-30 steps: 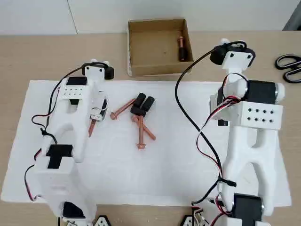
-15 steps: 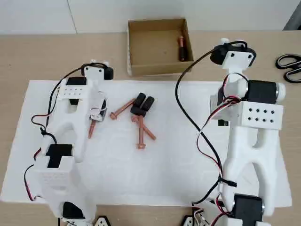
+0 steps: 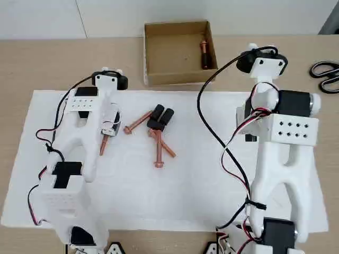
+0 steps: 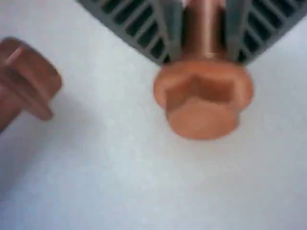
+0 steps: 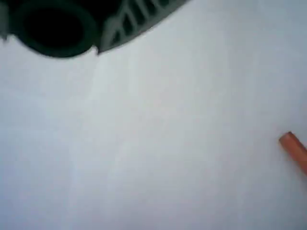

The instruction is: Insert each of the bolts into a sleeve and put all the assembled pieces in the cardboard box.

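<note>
Copper bolt stays clamped in my left gripper, barely shifted in a second; my right gripper, well apart, pinches a sleeve, so joining them is still ahead.

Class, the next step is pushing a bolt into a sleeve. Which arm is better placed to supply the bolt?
Left. The left gripper is shut on a copper hex-head bolt above the white mat; the right gripper is shut on a round black sleeve, so it would likely receive.
</note>
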Controlling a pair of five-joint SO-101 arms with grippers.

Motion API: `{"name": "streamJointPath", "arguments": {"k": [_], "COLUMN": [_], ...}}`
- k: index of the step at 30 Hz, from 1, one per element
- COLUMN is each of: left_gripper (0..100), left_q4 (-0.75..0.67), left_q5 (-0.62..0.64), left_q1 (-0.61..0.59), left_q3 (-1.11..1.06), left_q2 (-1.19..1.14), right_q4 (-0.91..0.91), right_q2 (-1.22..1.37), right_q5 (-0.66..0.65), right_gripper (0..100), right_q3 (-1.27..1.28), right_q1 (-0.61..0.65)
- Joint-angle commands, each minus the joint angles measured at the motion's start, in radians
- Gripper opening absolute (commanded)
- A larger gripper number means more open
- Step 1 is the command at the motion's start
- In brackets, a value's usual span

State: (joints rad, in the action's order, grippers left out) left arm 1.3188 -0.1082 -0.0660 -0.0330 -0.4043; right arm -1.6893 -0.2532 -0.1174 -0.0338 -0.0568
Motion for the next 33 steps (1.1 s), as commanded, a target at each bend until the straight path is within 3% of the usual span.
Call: {"name": "streamJointPath", "arguments": {"k": [1,7,14,26,33], "left_gripper": [6,0,1,1,1], "left_q4": [-0.029,-0.021,0.017,0.295,0.425], "left_q5": [-0.003,-0.002,-0.002,-0.002,-0.002], "left_q1": [-0.008,-0.006,-0.003,0.0,0.035], "left_q3": [0.018,0.018,0.028,0.315,0.406], "left_q2": [-0.002,-0.002,0.009,0.121,0.272], "right_q4": [0.016,0.016,0.016,0.039,0.114], "right_q2": [-0.044,-0.044,-0.044,-0.059,-0.274], "right_q5": [0.008,0.008,0.008,0.012,0.014], "right_gripper": [0.7,0.7,0.7,0.7,0.7], "right_q3": [-0.005,-0.003,-0.003,-0.009,0.052], "right_q1": [0.007,0.007,0.007,0.007,0.05]}}
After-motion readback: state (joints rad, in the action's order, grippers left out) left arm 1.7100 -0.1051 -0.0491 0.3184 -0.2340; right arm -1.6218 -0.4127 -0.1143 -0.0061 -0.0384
